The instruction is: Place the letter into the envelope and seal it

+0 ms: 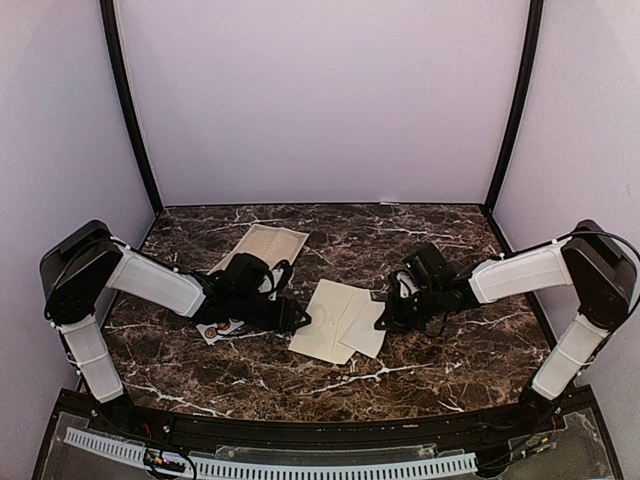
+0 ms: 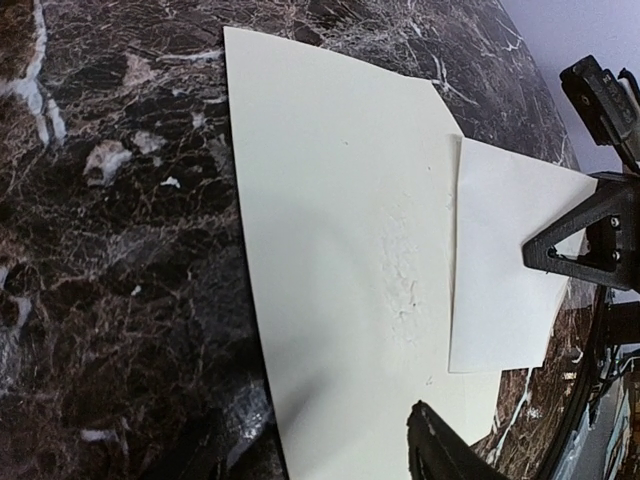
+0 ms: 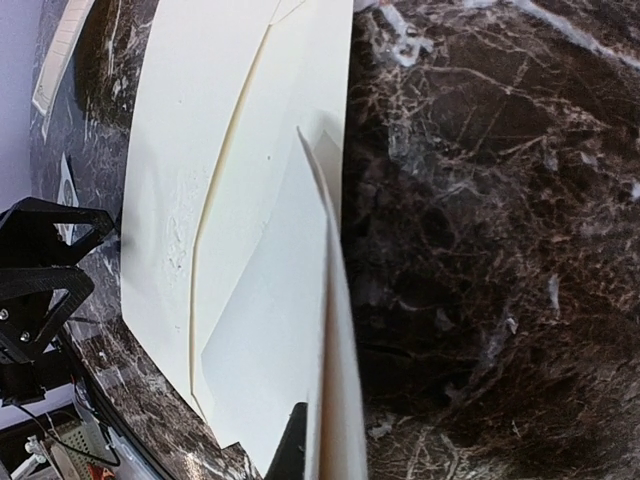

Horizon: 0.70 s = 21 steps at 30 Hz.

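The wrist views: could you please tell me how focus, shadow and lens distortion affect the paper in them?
Left wrist: the envelope is sharp, its straight edges bow from the wide lens, and a soft grey shadow crosses its lower half. Right wrist: the letter rises edge-on towards the lens and blurs near the bottom; the envelope also looks curved; no glare in either.

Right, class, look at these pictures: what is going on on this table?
Two robot arms are working on a letter and an envelope. The right gripper is shut on a white folded paper letter, which overlaps the right end of a plain cream-beige paper envelope. The envelope lies flat on the dark marble table. The left gripper sits open at the envelope's left edge. Whether the letter has entered the pocket cannot be told.
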Motion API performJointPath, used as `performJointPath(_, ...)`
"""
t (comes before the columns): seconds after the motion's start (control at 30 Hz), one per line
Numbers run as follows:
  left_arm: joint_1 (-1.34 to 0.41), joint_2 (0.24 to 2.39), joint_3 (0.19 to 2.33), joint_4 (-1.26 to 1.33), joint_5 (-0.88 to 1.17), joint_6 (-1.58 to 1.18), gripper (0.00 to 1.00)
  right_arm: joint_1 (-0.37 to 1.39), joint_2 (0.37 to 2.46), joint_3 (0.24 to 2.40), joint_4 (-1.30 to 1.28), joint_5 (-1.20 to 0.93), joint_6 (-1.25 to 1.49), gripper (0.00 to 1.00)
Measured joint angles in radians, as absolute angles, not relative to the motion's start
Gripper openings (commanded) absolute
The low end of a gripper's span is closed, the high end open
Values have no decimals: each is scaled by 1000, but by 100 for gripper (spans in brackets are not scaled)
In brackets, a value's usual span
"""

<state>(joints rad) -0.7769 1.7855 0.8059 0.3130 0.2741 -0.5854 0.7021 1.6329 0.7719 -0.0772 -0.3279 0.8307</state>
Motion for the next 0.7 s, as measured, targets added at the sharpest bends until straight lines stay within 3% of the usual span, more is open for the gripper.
performJointPath(0.7, -776, 1827, 830, 350, 313, -583, 54, 714, 1759, 901, -90, -363, 777, 0)
